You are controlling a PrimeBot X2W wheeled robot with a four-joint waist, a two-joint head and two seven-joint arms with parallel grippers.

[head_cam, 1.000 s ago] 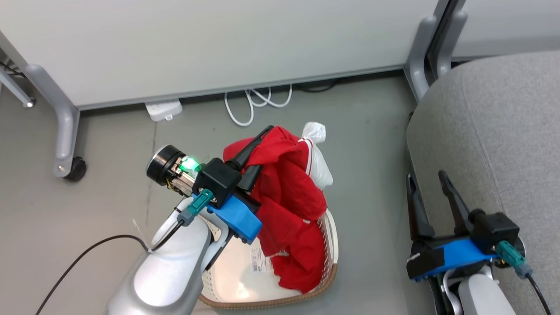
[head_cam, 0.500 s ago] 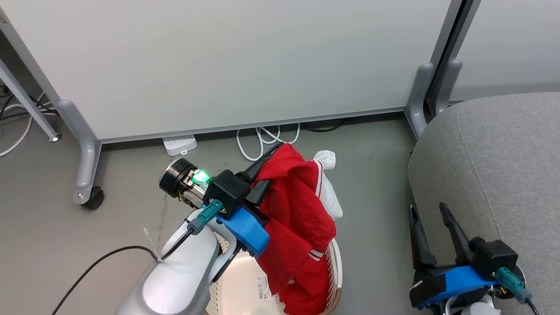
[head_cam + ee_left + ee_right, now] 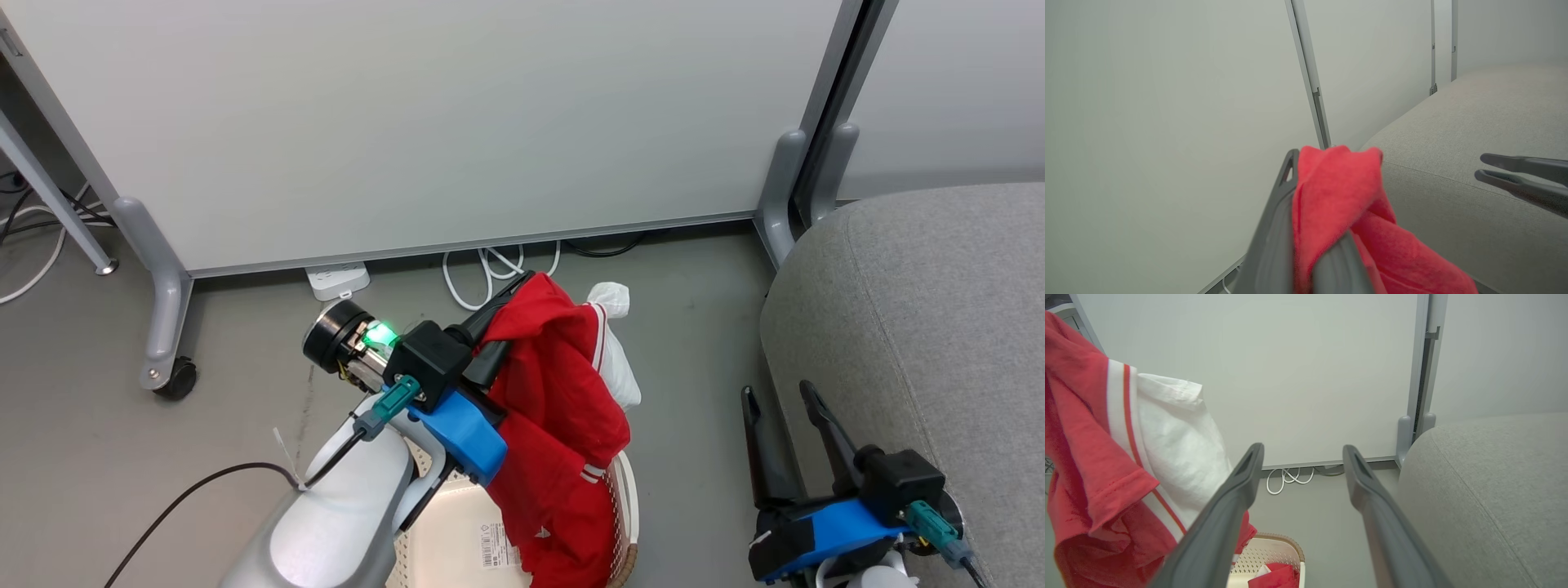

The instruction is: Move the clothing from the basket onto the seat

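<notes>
Now mid-carry, the left gripper (image 3: pixel 502 314) pinches the red clothing (image 3: pixel 563 392), which hangs over the basket (image 3: pixel 445 539) at the head view's lower centre, while the right gripper (image 3: pixel 777 390) stands empty with fingers spread; the next move likely calls for the right gripper to grasp the clothing, then a release by the left.

Left claw (image 3: pixel 495 325) raised, clamped on the clothing (image 3: pixel 563 384); right claw (image 3: pixel 777 390) low, spread.
</notes>
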